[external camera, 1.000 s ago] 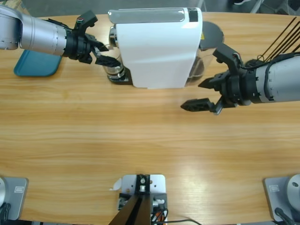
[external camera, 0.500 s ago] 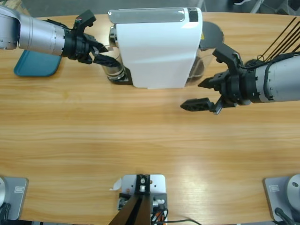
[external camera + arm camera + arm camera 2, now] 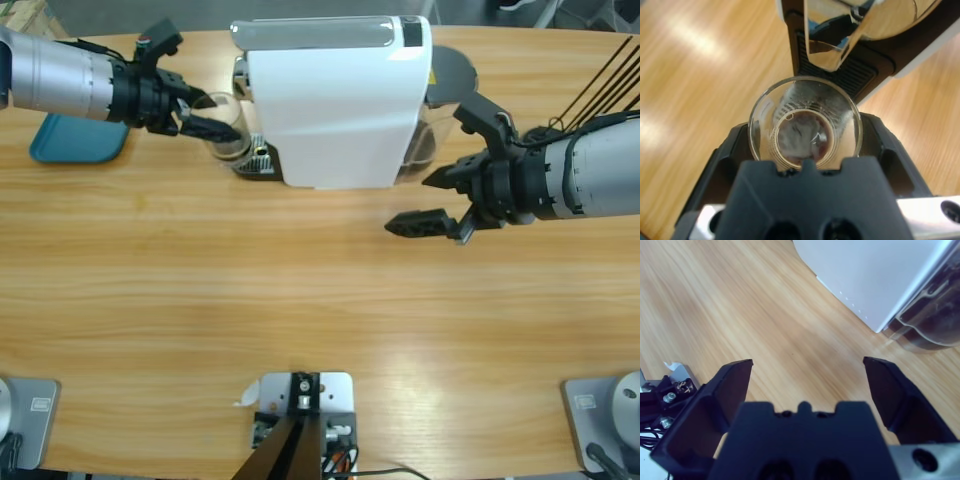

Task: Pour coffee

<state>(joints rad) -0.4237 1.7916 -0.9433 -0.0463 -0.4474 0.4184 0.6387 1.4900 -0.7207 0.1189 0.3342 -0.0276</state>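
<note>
Dark brown coffee (image 3: 807, 140) sits shallow in the clear glass (image 3: 222, 128) pinched by the left gripper (image 3: 205, 125), just beside the white coffee machine (image 3: 335, 100), the right gripper (image 3: 448, 200) spread empty nearby, and carrying it level comes next, I'd say.

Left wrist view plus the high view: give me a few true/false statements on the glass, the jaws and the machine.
1. The left gripper holds the clear glass between its jaws. True.
2. The glass is empty. False: a shallow layer of dark coffee lies at its bottom.
3. The right gripper is shut on a capsule. False: its jaws stand wide open, with nothing between them.
4. The white coffee machine stands at the far side of the table. True.
5. A teal tray lies under the left arm. True.
</note>
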